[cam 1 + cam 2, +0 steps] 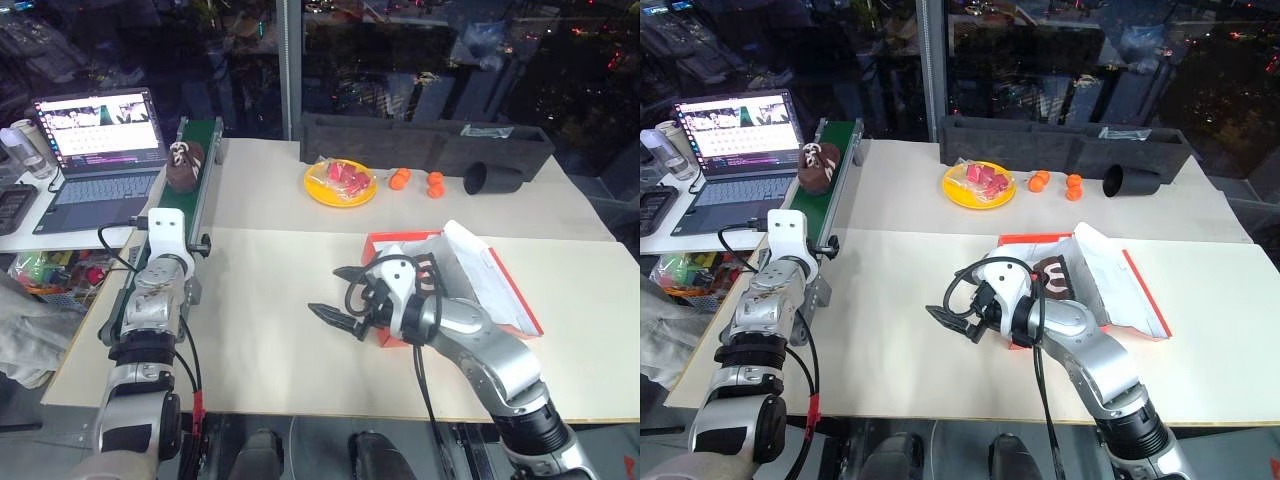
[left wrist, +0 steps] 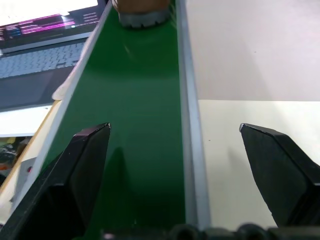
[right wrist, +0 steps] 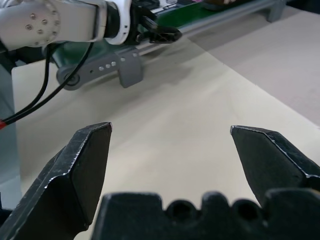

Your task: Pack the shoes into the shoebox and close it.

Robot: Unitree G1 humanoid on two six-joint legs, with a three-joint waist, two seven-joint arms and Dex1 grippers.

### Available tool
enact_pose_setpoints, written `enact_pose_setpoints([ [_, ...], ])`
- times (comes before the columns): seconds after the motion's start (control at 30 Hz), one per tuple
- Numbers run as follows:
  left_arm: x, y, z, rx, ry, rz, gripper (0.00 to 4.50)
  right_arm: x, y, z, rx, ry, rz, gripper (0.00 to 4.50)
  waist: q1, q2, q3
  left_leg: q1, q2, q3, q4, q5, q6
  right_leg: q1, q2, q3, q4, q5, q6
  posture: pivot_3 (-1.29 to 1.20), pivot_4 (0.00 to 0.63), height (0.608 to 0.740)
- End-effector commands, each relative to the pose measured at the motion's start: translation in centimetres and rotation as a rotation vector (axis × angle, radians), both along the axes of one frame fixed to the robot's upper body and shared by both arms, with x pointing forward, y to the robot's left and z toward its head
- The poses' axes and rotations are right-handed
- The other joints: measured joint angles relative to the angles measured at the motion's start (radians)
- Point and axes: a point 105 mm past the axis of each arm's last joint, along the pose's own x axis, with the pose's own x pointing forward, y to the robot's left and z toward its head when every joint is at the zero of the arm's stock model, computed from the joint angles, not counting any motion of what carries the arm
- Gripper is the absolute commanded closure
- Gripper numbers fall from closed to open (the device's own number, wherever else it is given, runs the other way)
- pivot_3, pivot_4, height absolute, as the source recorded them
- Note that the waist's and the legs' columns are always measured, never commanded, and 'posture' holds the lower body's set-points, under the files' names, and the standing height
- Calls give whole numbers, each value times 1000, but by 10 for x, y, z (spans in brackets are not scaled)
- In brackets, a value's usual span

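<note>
One shoe boxed, one on the belt; both grippers released.
Red-orange cardboard shoebox (image 1: 1137, 290) lies open at 3 o'clock, holding a dark brown shoe (image 1: 1055, 277) with white "M"-like marking; second shoe (image 1: 184, 165) sits on the green conveyor belt (image 1: 200, 150) at 10 o'clock; left gripper (image 2: 175, 175) and right gripper (image 1: 342, 296) empty.

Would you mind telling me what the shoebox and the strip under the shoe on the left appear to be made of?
The shoebox looks like matte cardboard: thin flat red-orange walls, white inside. The strip looks like a smooth green rubbery or plastic belt with a faint sheen, framed by grey metal-looking rails. The shoe on it seems dark brown leather or suede; unclear which.
</note>
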Motion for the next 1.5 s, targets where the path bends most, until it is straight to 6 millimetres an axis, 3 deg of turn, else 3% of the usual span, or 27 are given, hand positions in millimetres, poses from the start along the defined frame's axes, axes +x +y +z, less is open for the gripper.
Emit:
enact_pose_setpoints([
  [0.03,-2,9,29,90,-123,46,63,4,-3,5,21,-17,-37,0,0,0,0,0,0,0,0,0,0,0,0,0,0,0,0,0,150,710],
  [0.17,-2,11,31,75,-139,65,63,8,-6,7,33,-17,-64,0,0,0,0,0,0,0,0,0,0,0,0,0,0,0,0,0,150,710],
  [0.8,-4,22,-10,-89,-1,136,63,13,-15,18,73,-25,-123,0,0,0,0,0,0,0,0,0,0,1,0,-1,1,0,0,0,150,710],
  [0.87,-2,19,-6,-90,-18,122,63,14,-16,19,75,-28,-129,0,0,0,0,1,0,0,0,0,0,1,0,-1,1,0,0,0,150,710],
  [0.97,0,14,2,-104,-56,110,718,15,-18,21,76,-29,-138,0,2,0,0,1,0,-1,0,1,-1,1,0,-1,2,0,0,0,150,710],
  [1.03,4,4,24,-145,-170,65,1389,17,-20,21,74,-31,-149,0,4,0,0,1,0,-1,0,1,-1,1,0,-1,2,0,0,0,150,710],
  [1.13,2,-6,57,-153,-355,26,1389,20,-22,22,77,-33,-167,0,5,0,0,1,0,-1,0,2,-2,2,0,-1,2,0,0,0,150,710],
  [1.2,-2,-31,81,-75,-476,-78,1389,32,-28,31,139,-24,-236,0,4,-1,0,0,0,-2,0,2,-2,1,0,-2,1,0,0,0,150,710],
  [1.27,-5,-68,87,-106,-510,-231,1389,51,-41,49,323,41,-361,0,3,-1,0,-1,0,-2,0,2,-2,0,0,-2,1,0,0,0,150,710],
  [1.37,-13,-130,82,-249,-459,-530,1389,67,-47,60,573,244,-431,0,6,-1,0,0,0,-2,0,2,-2,1,0,-1,2,1,-1,0,150,710],
  [1.5,-36,-184,74,-392,-352,-801,1389,67,-34,64,730,464,-379,0,-2,-1,-1,0,0,-2,0,2,-2,1,0,-2,2,1,-1,0,150,710],
])
